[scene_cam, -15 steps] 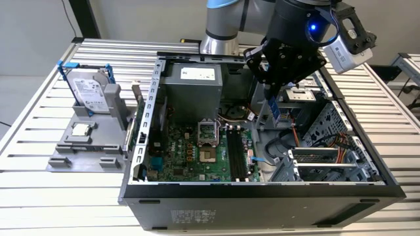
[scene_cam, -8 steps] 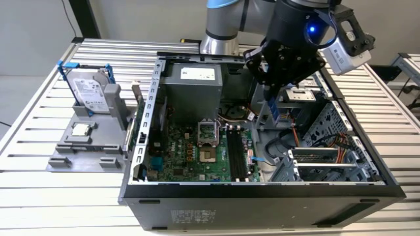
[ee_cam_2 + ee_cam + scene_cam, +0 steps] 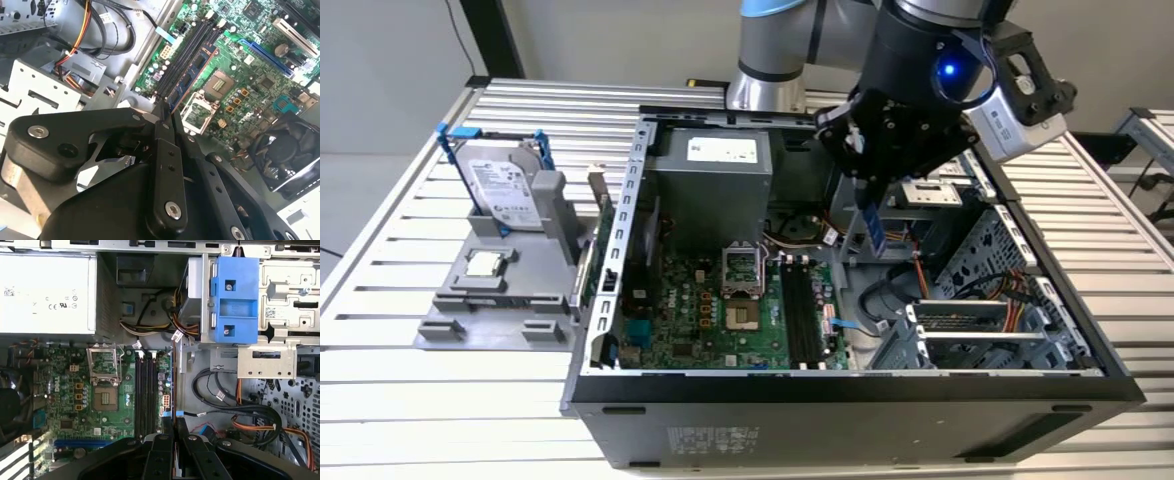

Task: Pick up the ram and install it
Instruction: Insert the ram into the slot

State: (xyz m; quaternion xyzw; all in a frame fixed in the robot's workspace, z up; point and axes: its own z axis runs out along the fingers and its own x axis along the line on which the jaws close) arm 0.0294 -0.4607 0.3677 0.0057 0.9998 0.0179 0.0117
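Pincer (image 3: 870, 192) clamped on the ram (image 3: 873, 228) over the open computer case (image 3: 854, 390).
Its fingers are closed tight on 1 end of the thin blue-green stick, which hangs upright above the motherboard (image 3: 707, 310), near the black memory slots (image 3: 803, 312). In the second wrist view the ram (image 3: 192, 70) runs alongside those slots; whether it touches them I cannot tell. The case stands on the slatted tabletop (image 3: 400, 400).

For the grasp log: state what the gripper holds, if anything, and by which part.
The gripper is shut on the ram, pinched at one end, with the rest of the stick jutting out free.
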